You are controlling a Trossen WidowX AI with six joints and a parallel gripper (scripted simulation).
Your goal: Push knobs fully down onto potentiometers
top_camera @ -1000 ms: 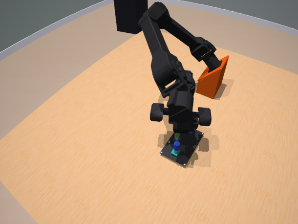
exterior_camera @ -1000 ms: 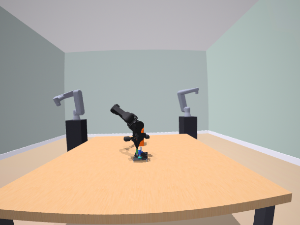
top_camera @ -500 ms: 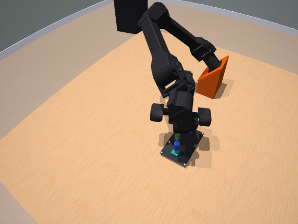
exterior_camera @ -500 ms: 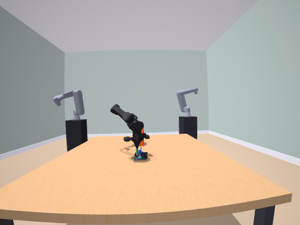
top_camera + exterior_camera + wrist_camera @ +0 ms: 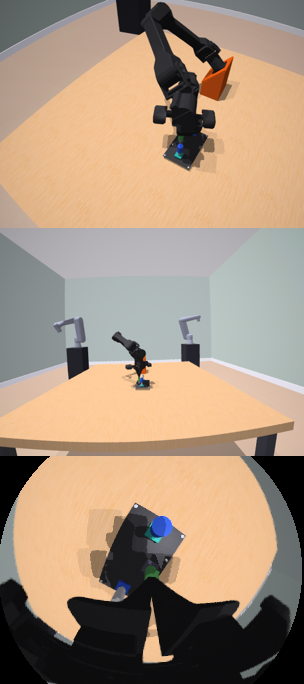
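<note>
Tight quarters at the board, open air toward its blue-knob end

Just beside the closed fingertips of the gripper is the green knob; whether they touch, I cannot tell. The gray shaft stands near the fingers on one side, hemming them in there. Ahead of them across the circuit board, the blue knob rises in the way of a low pass. Beyond the board's far edge, opposite the arm, the space over the table is unobstructed.
</note>
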